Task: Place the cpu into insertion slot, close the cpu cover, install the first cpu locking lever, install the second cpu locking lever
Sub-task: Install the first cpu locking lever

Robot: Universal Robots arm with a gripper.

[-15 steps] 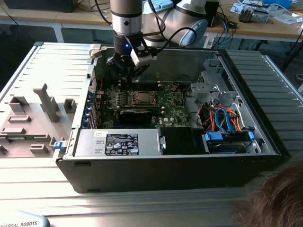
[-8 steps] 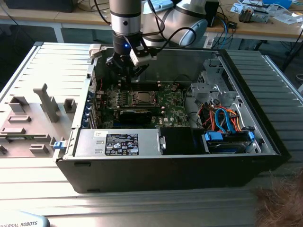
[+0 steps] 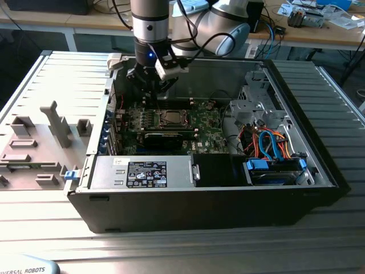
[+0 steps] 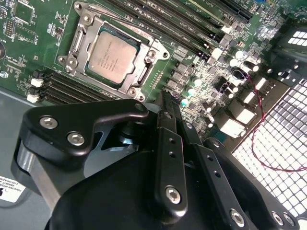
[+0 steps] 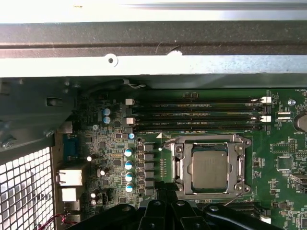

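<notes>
- Exterior view: the label-covered grey power supply box (image 3: 142, 173) lies nearest the camera inside the black computer case (image 3: 199, 208). The gripper (image 3: 155, 98) hangs over the green motherboard (image 3: 205, 123), just beside the socket.
- Second wrist view: matte black gripper fingers (image 4: 168, 143) lie together, holding nothing. The cpu (image 4: 111, 55), flat, square, dull silver, sits in the socket, the cpu cover (image 4: 144, 60) framing it.
- First wrist view: cpu (image 5: 209, 167) lies flat, its edges square with the long memory slots (image 5: 196, 114).
</notes>
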